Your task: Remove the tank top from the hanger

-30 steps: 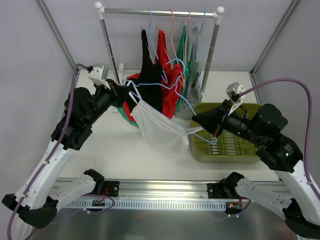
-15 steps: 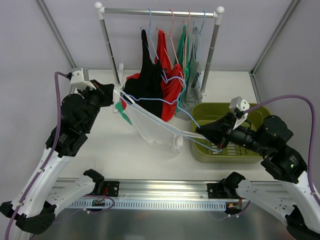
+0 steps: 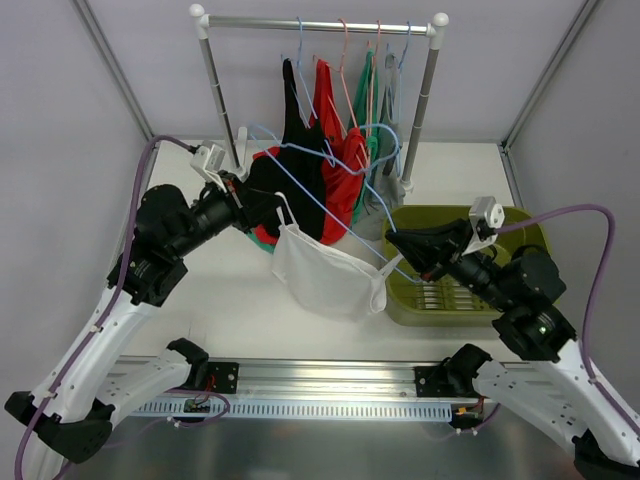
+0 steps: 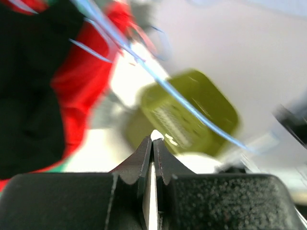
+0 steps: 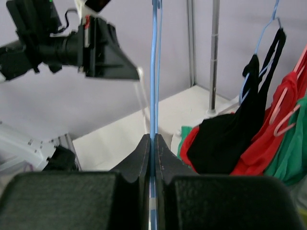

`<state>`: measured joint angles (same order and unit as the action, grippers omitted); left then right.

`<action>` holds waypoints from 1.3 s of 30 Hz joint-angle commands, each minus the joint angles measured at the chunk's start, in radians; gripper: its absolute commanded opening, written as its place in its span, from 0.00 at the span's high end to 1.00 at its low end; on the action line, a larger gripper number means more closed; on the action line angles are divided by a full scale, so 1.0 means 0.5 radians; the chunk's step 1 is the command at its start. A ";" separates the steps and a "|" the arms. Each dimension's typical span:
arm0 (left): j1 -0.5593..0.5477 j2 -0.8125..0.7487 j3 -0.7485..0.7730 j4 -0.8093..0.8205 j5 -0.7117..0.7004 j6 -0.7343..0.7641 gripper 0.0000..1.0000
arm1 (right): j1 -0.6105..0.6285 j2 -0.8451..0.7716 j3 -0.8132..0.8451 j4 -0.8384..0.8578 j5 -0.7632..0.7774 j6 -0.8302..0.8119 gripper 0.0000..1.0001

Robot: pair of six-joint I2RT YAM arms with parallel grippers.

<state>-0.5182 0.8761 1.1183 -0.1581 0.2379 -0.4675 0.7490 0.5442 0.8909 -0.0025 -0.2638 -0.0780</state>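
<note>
Hold the light-blue wire hanger [image 5: 154,72] steady in the clamped right gripper [image 5: 153,140] while the left gripper [image 4: 153,139], apparently pinching the white fabric tank top [image 3: 320,278] by a strap, slides it off.

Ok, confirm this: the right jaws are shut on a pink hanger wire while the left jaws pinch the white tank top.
Not quite. The hanger wire in the right jaws is light blue, not pink; the right wrist view shows it clamped between them. The rest stands: the left jaws pinch the white tank top.
</note>
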 commanded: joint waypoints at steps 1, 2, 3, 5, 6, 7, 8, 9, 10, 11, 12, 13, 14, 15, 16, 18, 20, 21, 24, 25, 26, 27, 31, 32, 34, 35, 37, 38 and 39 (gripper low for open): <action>-0.022 -0.080 -0.101 0.313 0.649 -0.178 1.00 | 0.011 0.141 -0.069 0.847 0.150 0.116 1.00; -0.025 -0.089 -0.159 0.395 0.790 -0.255 1.00 | 0.008 0.187 -0.100 1.189 0.144 0.186 1.00; -0.031 -0.092 -0.190 0.445 0.849 -0.289 1.00 | 0.011 0.237 -0.134 1.362 0.144 0.241 1.00; -0.071 -0.111 -0.288 0.561 0.911 -0.341 1.00 | 0.014 0.420 -0.168 1.876 0.135 0.318 1.00; -0.086 -0.120 -0.319 0.574 0.917 -0.341 1.00 | 0.017 0.494 -0.171 2.043 0.126 0.370 1.00; -0.099 -0.126 -0.353 0.580 0.914 -0.332 1.00 | 0.024 0.641 -0.168 2.218 0.117 0.395 1.00; -0.105 -0.138 -0.429 0.580 0.908 -0.323 1.00 | 0.030 0.718 -0.147 2.542 0.101 0.414 1.00; -0.111 -0.144 -0.469 0.583 0.902 -0.326 1.00 | 0.045 0.795 -0.131 2.679 0.101 0.426 1.00; -0.111 -0.151 -0.506 0.583 0.884 -0.329 1.00 | 0.048 0.938 -0.104 2.796 0.101 0.456 1.00; -0.111 -0.154 -0.582 0.586 0.874 -0.329 1.00 | 0.054 1.000 -0.067 2.940 0.068 0.460 1.00; -0.111 -0.157 -0.619 0.589 0.844 -0.329 1.00 | 0.073 1.056 0.006 2.980 0.052 0.445 1.00; -0.114 -0.160 -0.684 0.586 0.828 -0.323 1.00 | 0.079 1.150 0.049 3.002 -0.003 0.417 1.00; -0.114 -0.160 -0.712 0.586 0.813 -0.314 1.00 | 0.106 1.188 0.083 3.008 -0.015 0.383 1.00; -0.114 -0.163 -0.745 0.586 0.792 -0.311 1.00 | 0.116 1.218 0.147 3.005 -0.034 0.341 1.00; -0.114 -0.163 -0.803 0.583 0.734 -0.305 1.00 | 0.122 1.249 0.172 3.008 -0.064 0.231 1.00; -0.114 -0.157 -0.853 0.513 0.635 -0.277 1.00 | 0.149 1.308 0.224 3.002 -0.074 0.120 1.00; -0.114 -0.126 -0.899 0.388 0.461 -0.231 1.00 | 0.156 1.326 0.252 2.941 -0.040 0.006 1.00; -0.114 -0.114 -0.920 0.363 0.433 -0.219 1.00 | 0.156 1.326 0.267 2.920 -0.037 -0.040 1.00; -0.117 -0.092 -1.021 0.353 0.439 -0.179 1.00 | 0.174 1.351 0.280 2.859 0.009 -0.230 1.00; -0.120 -0.114 -1.085 0.347 0.432 -0.170 1.00 | 0.180 1.339 0.307 2.776 0.082 -0.279 1.00; -0.120 -0.126 -1.116 0.341 0.411 -0.160 1.00 | 0.207 1.320 0.344 2.475 0.159 -0.386 1.00; -0.123 -0.144 -1.144 0.326 0.399 -0.154 1.00 | 0.244 1.277 0.387 2.283 0.244 -0.496 1.00; -0.126 -0.227 -1.279 0.188 0.390 -0.111 1.00 | 0.318 1.353 0.293 2.540 0.163 -0.716 1.00; -0.126 -0.236 -1.301 0.166 0.365 -0.132 1.00 | 0.324 1.390 0.250 2.831 0.150 -0.682 1.00; -0.129 -0.234 -1.328 0.126 0.334 -0.166 1.00 | 0.343 1.433 0.280 2.858 0.181 -0.623 1.00; -0.129 -0.233 -1.322 0.074 0.328 -0.197 1.00 | 0.358 1.427 0.356 2.655 0.236 -0.611 1.00; -0.132 -0.276 -1.292 0.010 0.292 -0.234 1.00 | 0.376 1.394 0.457 2.296 0.343 -0.623 1.00; -0.132 -0.301 -1.270 -0.063 0.267 -0.264 0.95 | 0.389 1.366 0.506 1.926 0.444 -0.623 1.00; -0.132 -0.334 -1.246 -0.110 0.236 -0.271 0.85 | 0.401 1.360 0.601 1.768 0.502 -0.617 1.00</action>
<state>-0.5762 0.7547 0.4614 -0.1432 0.4049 -0.5724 0.9329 1.2568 1.0645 1.0763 -0.1368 -0.3527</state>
